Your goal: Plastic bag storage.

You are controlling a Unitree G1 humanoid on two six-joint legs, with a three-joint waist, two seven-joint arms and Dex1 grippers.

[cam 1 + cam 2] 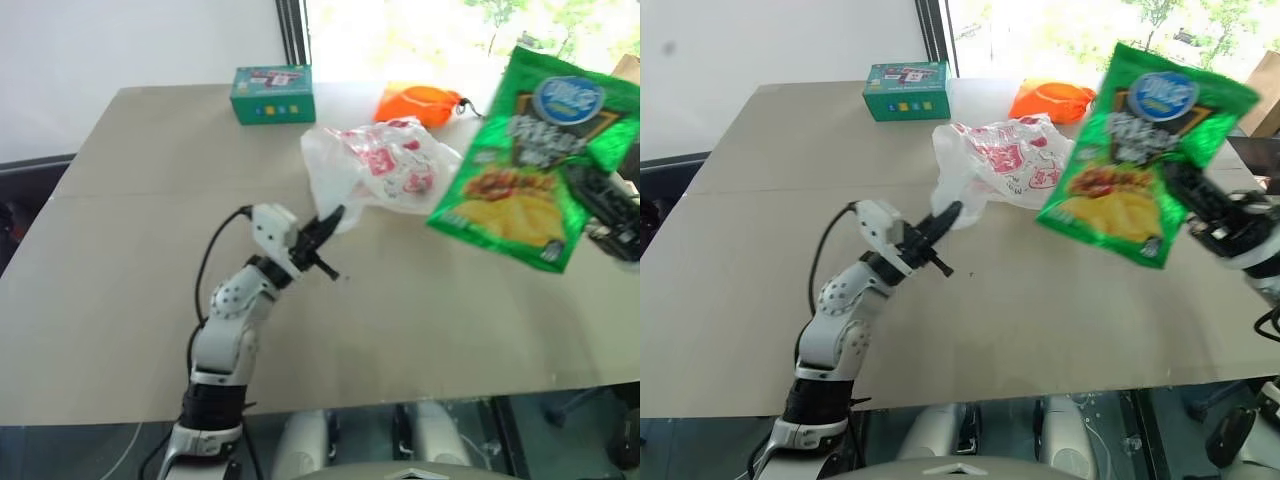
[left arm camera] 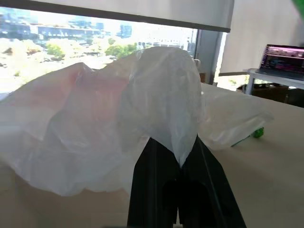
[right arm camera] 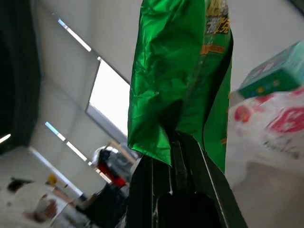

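Observation:
The plastic bag (image 1: 385, 165), thin, crinkly and translucent white with red prints, lies on the tan table (image 1: 150, 260) at mid-back. My left gripper (image 1: 330, 222) is shut on the bag's near left edge; in the left wrist view the film (image 2: 142, 109) bulges up from between the black fingers (image 2: 152, 185). At the right, my right gripper (image 1: 1188, 196) is shut on the right side edge of a glossy green chip packet (image 1: 1135, 150), which hangs in the air above the table, tilted; in the right wrist view the packet (image 3: 180, 80) rises from the fingers (image 3: 147, 190).
A teal box (image 1: 272, 94) stands at the table's back edge. A small orange drawstring pouch (image 1: 420, 103) lies just behind the bag. The table's near edge runs across the bottom of the eye views. A laptop on a desk (image 2: 282, 59) sits beyond the table.

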